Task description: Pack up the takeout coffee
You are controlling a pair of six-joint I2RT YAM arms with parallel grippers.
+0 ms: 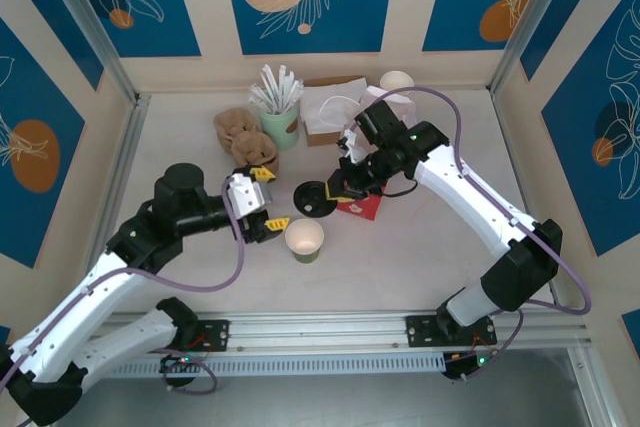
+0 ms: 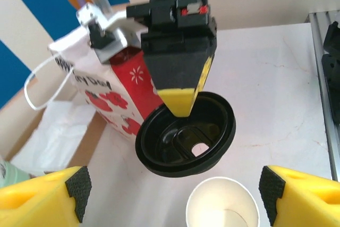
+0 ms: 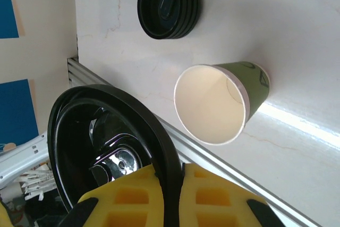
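- Your right gripper [image 3: 167,190] is clamped on the rim of a black lid [image 3: 106,147]. In the right wrist view, the 2 yellow fingers [image 3: 223,198] pinch that edge from both sides.
- The left wrist view shows what that one cannot: the lid [image 2: 186,134] hangs tilted from the right gripper [image 2: 181,103], hollow side toward the camera, just in front of the red bag [image 2: 119,104].
- Your left gripper [image 1: 270,199] is spread wide and holds nothing. Its 2 yellow fingertips [image 2: 42,198] sit at either bottom corner of the left wrist view.
- The paper cup [image 1: 304,239] stands upright and uncovered on the table [image 1: 420,257], between the 2 grippers and nearer the rail [image 1: 320,327] than the held lid [image 1: 312,197].
- The right wrist view shows the cup's [image 3: 212,104] green side, and a stack of black lids on the table, apart from the cup.
- From above, the right gripper [image 1: 335,190] and its arm cover part of the red bag [image 1: 365,207].
- Left of the bag are a green mug of white sticks [image 1: 281,117], a cardboard box [image 1: 330,112] of white paper and some brown lumps [image 1: 245,137].
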